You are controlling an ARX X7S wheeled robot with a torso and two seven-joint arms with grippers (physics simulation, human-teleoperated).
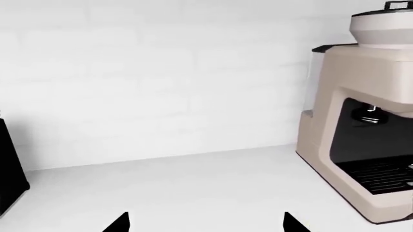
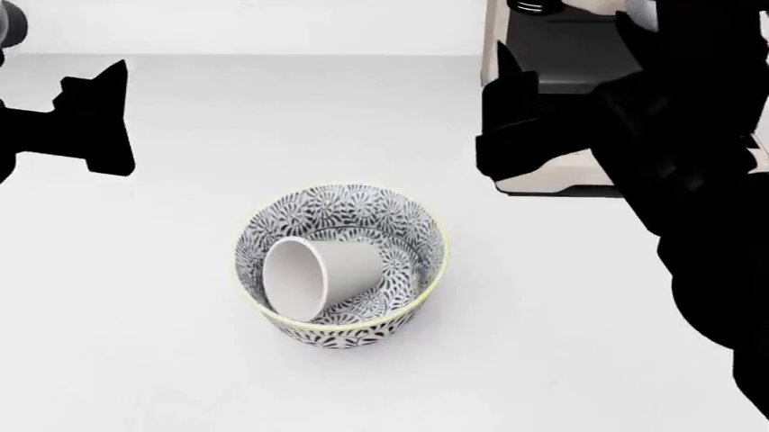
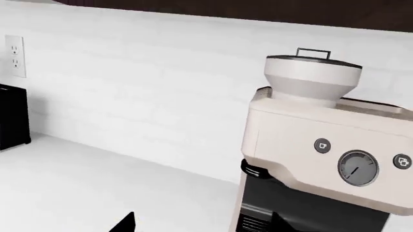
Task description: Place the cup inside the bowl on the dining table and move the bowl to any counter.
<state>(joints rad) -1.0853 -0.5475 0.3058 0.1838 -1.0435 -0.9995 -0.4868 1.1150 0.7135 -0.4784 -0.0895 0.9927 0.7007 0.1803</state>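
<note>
White cup (image 2: pixel 315 274) lies in bowl (image 2: pixel 341 266), between both grippers.

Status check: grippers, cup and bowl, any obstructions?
Left gripper and right gripper open, empty, raised. Cup on its side inside bowl, bowl on counter. Coffee machine beyond it, apart.

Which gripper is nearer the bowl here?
The right gripper looks nearer. The left gripper hovers beyond the bowl toward the left; the right gripper hovers beyond it toward the right. Neither touches it.
</note>
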